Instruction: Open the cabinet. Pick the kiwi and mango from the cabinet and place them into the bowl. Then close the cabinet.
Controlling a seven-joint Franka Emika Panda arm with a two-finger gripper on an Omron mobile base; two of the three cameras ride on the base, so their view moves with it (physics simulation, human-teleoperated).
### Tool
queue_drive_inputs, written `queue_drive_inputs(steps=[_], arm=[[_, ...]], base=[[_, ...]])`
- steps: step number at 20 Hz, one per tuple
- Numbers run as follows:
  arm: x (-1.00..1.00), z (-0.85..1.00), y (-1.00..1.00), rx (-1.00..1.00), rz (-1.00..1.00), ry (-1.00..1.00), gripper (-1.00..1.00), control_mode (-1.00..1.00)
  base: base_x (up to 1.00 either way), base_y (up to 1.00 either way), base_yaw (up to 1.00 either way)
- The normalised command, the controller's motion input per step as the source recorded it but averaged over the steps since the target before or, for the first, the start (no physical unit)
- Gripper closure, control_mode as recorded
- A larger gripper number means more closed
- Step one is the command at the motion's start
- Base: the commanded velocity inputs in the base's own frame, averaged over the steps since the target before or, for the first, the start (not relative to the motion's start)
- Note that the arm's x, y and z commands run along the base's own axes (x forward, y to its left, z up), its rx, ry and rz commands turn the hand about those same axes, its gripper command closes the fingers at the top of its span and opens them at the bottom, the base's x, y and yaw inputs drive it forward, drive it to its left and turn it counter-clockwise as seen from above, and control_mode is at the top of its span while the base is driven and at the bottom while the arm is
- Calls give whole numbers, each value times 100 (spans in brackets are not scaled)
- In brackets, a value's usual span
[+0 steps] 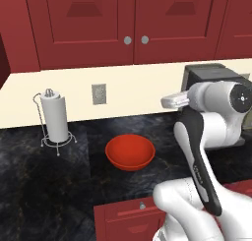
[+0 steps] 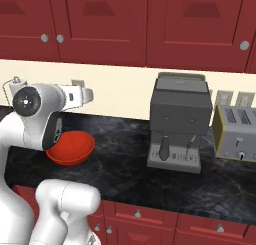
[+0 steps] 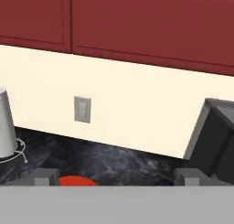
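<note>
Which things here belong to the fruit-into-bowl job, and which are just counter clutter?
Job: cabinet, doors shut; bowl, holding nothing; gripper, open, facing the wall.
Clutter: paper-towel stand, coffee machine, toaster, wall outlet, low drawer.

You are looking at a home kitchen, rendered rather than photographed. Dark red wall cabinets (image 1: 133,23) with recessed-panel doors and round silver knobs (image 1: 127,40) hang above a cream backsplash (image 1: 138,90) fitted with a wall outlet (image 1: 99,93). Below runs a black marble-patterned countertop (image 1: 49,186), with matching red drawers (image 2: 150,216) under its front edge. On the counter you can see a paper-towel holder (image 1: 55,118), an orange-red bowl (image 1: 130,152), a grey coffee machine (image 2: 179,121) and a toaster (image 2: 236,133), the small appliances typical of a domestic kitchen.
</note>
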Motion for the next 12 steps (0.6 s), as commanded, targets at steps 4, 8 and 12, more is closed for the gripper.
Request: queue_drive_inputs(steps=[4,8,12], arm=[[-9,39,13,0,0,-29,-100,-100],[-25,45,0,0,0,-34,-100,-100],[-24,34,1,0,0,-27,-100,-100]], base=[[0,0,0],[0,0,0],[0,0,0]])
